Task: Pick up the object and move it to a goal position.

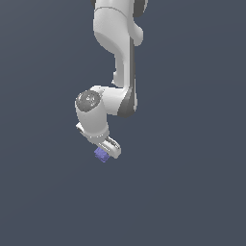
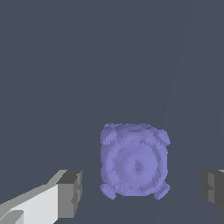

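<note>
The object is a small blue-purple block (image 1: 101,154) with bumpy faces. It sits just below the tip of my white gripper (image 1: 108,151) in the exterior view. In the wrist view the block (image 2: 133,162) lies between my two fingers, one fingertip (image 2: 70,192) on one side and the other fingertip (image 2: 213,190) on the opposite side. There is a visible gap on each side of the block, wider towards the second fingertip. The gripper (image 2: 142,192) is open and touches nothing. No goal marker shows.
The white arm (image 1: 117,43) hangs down from the top of the exterior view over a plain dark grey-blue surface (image 1: 192,192). No other objects show.
</note>
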Available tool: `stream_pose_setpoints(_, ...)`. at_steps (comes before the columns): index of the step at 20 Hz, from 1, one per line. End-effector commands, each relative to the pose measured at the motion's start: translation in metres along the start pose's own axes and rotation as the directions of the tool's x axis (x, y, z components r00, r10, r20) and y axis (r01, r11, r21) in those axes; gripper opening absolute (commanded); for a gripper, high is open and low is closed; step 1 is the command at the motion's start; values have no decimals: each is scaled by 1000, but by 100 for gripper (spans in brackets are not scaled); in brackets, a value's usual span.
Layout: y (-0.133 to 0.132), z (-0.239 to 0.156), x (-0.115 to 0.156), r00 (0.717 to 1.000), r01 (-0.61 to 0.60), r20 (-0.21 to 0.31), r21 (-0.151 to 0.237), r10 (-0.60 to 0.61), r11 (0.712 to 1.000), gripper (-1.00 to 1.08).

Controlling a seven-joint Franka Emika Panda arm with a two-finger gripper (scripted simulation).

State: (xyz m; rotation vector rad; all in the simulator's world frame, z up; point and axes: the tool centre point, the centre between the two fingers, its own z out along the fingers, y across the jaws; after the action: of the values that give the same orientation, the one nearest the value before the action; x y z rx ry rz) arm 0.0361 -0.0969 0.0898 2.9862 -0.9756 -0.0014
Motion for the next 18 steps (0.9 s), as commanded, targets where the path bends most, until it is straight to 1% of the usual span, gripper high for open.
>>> stream_pose_setpoints(1, 0, 0, 0, 1000, 0, 0, 0, 0, 1000, 100)
stream_pose_setpoints(5, 0, 10, 0, 1000, -1, 0, 0, 1, 1000, 100)
stream_pose_setpoints(12, 1, 45, -1, 1000, -5, -1, 0, 5, 1000, 100)
stream_pose_setpoints(17, 0, 50, 1, 1000, -6, -1, 0, 6, 1000, 100)
stream_pose_setpoints(18, 0, 50, 1, 1000, -6, -1, 0, 6, 1000, -100)
